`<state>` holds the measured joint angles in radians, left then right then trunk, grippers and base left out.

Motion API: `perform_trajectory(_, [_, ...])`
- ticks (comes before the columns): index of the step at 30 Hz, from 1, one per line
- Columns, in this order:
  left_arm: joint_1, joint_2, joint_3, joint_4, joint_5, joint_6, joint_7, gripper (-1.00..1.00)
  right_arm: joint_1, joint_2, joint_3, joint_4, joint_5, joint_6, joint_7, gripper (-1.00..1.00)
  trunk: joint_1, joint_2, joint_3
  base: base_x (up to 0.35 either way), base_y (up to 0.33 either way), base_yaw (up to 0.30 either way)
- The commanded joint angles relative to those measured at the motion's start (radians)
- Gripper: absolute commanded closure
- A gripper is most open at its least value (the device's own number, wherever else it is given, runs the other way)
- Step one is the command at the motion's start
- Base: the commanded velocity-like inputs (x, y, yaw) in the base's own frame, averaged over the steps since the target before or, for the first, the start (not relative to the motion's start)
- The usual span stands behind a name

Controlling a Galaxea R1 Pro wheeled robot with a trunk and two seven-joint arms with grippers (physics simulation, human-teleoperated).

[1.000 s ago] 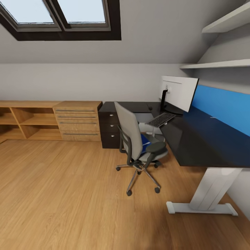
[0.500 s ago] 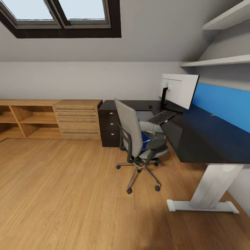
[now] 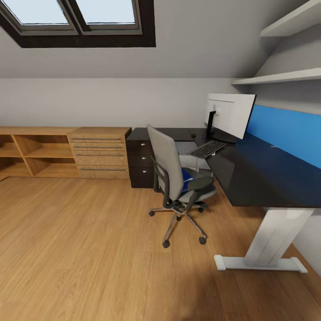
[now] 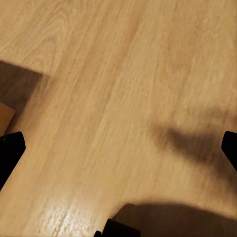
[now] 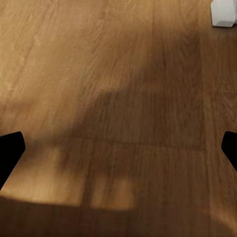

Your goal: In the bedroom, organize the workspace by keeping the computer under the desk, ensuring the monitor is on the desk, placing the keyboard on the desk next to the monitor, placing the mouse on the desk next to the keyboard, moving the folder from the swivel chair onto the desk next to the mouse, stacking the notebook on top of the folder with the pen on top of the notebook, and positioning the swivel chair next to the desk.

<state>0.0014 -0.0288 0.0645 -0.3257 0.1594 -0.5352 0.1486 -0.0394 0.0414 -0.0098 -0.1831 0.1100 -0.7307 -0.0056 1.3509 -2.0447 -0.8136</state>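
The fingers of the left gripper [image 4: 118, 148] and right gripper [image 5: 118, 148] are spread wide over bare floor, grasping nothing, while the folder [image 3: 186, 180], thin, light and likely slippery, lies on the chair [image 3: 178, 178] seat, best pinched by an overhanging edge.

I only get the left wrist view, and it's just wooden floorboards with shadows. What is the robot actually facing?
Observer: The head view shows a long black desk under a sloped ceiling, with a monitor standing on it.
Operator: Is there anything to sit on?
Observer: Yes, a grey swivel chair stands on the floor beside the desk, its backrest toward the camera.
Operator: Anything on the chair?
Observer: A blue folder lies on its seat.
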Motion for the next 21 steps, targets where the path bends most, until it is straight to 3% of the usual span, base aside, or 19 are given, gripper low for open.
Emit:
perform_trajectory(1, [0.0,-0.001,0.005,-0.001,0.0,-0.002,-0.001,-1.0,0.0,0.0,-0.002,0.001,0.005,-0.003,-0.001,-1.0,0.0,0.0,-0.001,0.0,0.0,0.0])
perform_trajectory(21, [0.0,-0.001,0.005,-0.001,0.0,-0.002,-0.001,-1.0,0.0,-0.001,0.001,0.004,0.006,0.0,-0.001,-1.0,0.0,0.0,-0.001,0.0,0.0,0.0])
